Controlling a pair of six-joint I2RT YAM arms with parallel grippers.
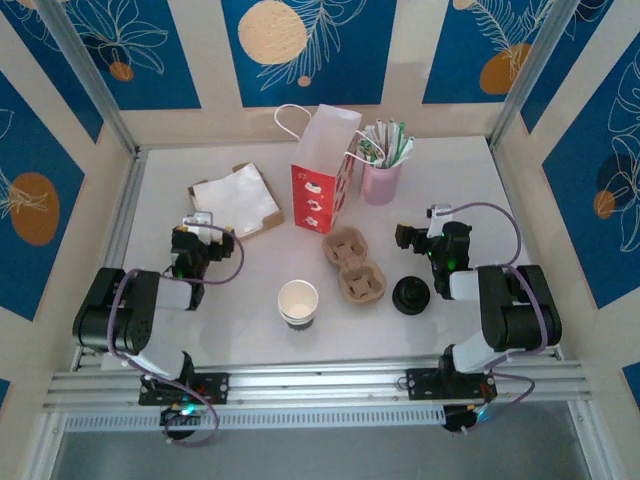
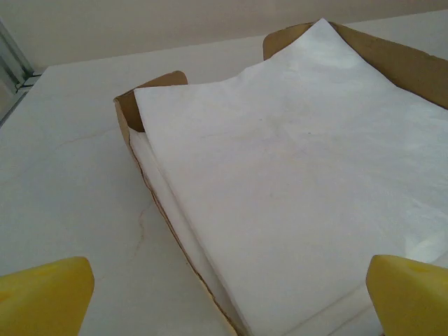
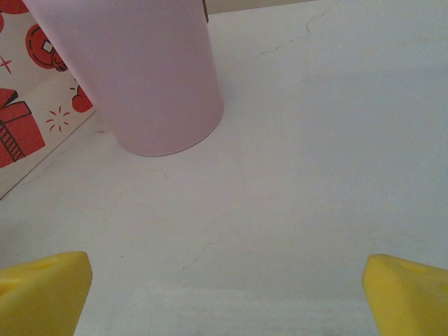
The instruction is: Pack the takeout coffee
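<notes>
The takeout coffee (image 1: 298, 301), a small off-white paper cup, stands upright and uncovered near the table's front middle, free of both arms. A round black lid (image 1: 410, 295) lies to its right, and a brown two-cup carrier (image 1: 354, 265) sits just behind them. The red-and-white paper bag (image 1: 322, 170) stands open at the back. My left gripper (image 1: 203, 224) rests at the left, open, at the near edge of a stack of white napkins (image 2: 294, 189). My right gripper (image 1: 420, 235) sits at the right, open and holding nothing, facing the pink cup (image 3: 136, 77).
The napkins lie in a brown cardboard tray (image 1: 237, 203) at the back left. The pink cup of wrapped straws (image 1: 381, 170) stands right of the bag (image 3: 28, 105). Metal frame posts and patterned walls close in the table on three sides.
</notes>
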